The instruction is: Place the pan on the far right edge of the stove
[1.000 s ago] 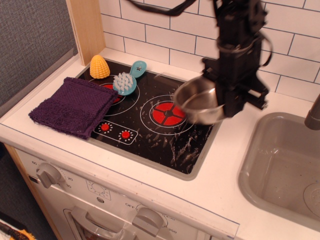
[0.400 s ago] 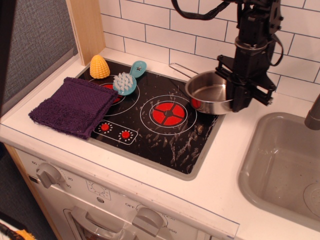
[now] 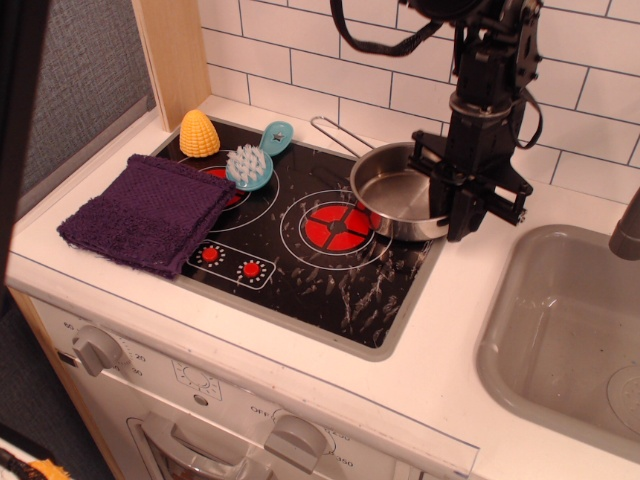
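Note:
The shiny steel pan [image 3: 393,196] is at the right part of the black stove [image 3: 330,290], partly covering the right red burner. Its thin wire handle points back-left towards the tiled wall. My gripper [image 3: 458,222] comes straight down at the pan's right rim, with its fingers closed on that rim. The fingertips are dark and partly hidden behind the pan wall. I cannot tell whether the pan's base rests on the glass or hovers just above it.
A purple cloth [image 3: 145,212] covers the stove's left edge. A yellow toy corn [image 3: 199,134] and a teal brush [image 3: 250,165] lie at the back left. The grey sink basin [image 3: 565,330] is to the right, with a faucet [image 3: 628,232] at the frame edge. The tiled wall is close behind.
The gripper carried the pan back and right, then lowered it and shifted slightly left. The pan went from tilted in the air to level at the stove's right side.

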Controlling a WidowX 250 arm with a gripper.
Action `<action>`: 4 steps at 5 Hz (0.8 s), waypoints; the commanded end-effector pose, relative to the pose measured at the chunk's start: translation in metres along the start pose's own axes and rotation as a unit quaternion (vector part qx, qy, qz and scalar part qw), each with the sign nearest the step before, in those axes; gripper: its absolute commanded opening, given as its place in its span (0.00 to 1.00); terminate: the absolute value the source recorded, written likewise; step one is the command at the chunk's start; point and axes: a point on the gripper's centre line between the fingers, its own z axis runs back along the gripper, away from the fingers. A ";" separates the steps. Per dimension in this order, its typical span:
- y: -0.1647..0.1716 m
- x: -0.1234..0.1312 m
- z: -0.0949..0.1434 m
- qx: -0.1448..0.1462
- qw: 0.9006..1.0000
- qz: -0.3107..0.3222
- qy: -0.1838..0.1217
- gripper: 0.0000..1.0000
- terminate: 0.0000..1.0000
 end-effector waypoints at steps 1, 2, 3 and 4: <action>0.003 0.004 0.079 -0.013 0.986 0.121 -0.116 1.00 0.00; 0.008 -0.014 0.101 0.028 0.977 0.172 -0.123 1.00 0.00; 0.008 -0.020 0.094 0.033 0.981 0.161 -0.103 1.00 0.00; 0.008 -0.020 0.094 0.033 0.981 0.161 -0.103 1.00 0.00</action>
